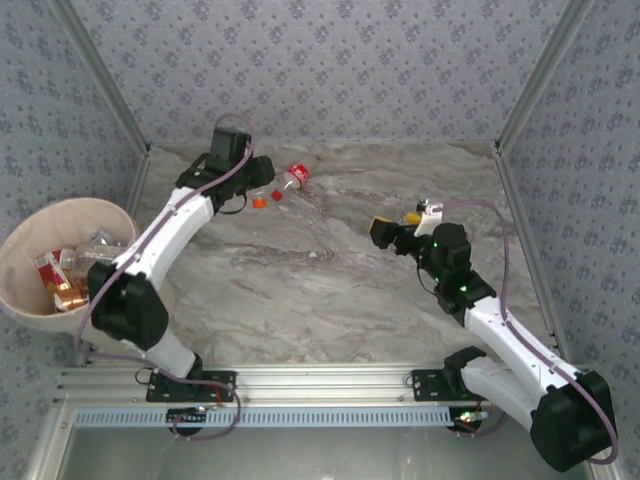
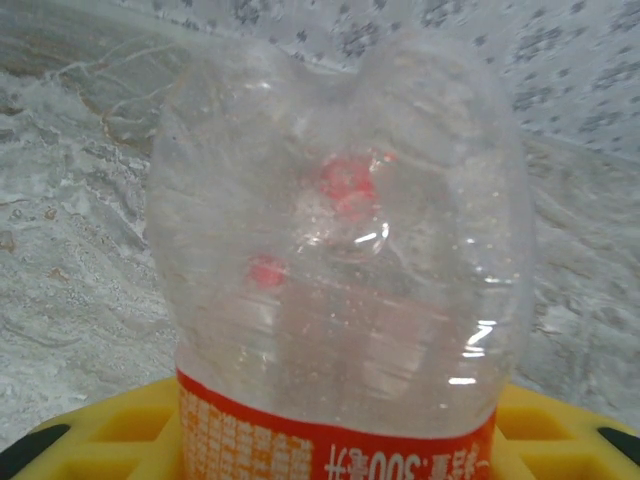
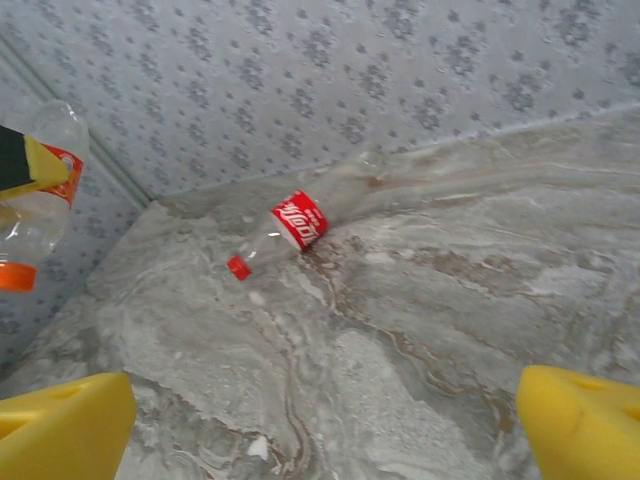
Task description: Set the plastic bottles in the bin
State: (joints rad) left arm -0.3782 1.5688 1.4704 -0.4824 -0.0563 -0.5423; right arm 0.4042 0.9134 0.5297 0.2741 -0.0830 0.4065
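My left end effector [image 2: 335,445] has an orange-labelled bottle [image 2: 340,250] between its yellow pads [image 2: 90,435], with the jaws drawn in narrow against its sides. In the right wrist view one pad sits flat on the label band. I judge that a sensible place to grip, since the band looks like the stiffest stretch of a thin, see-through shell. Beyond the label the body is crumpled, with a deep dent at its far end and beads of moisture inside, so it would likely buckle further if squeezed there. It is clear of the table [image 1: 330,290].

The bin [image 1: 22,240] stands well behind and to the left of that end effector, beside the arm's elbow and off the table edge. Its pale, rounded wall looks smooth and its mouth is far wider than any bottle. Several crushed bottles [image 1: 72,272] lie inside. My guess is that what comes next is a swing back over that rim.

My right end effector [image 3: 320,430] is spread wide and holds nothing, its yellow moulded fingertips at either side of its view. Ahead of it and a little left, well apart, a red-labelled bottle [image 3: 300,220] lies on its side on the marbled grey table. Its red cap points to the front left and its clear body is flattened toward the patterned wall.
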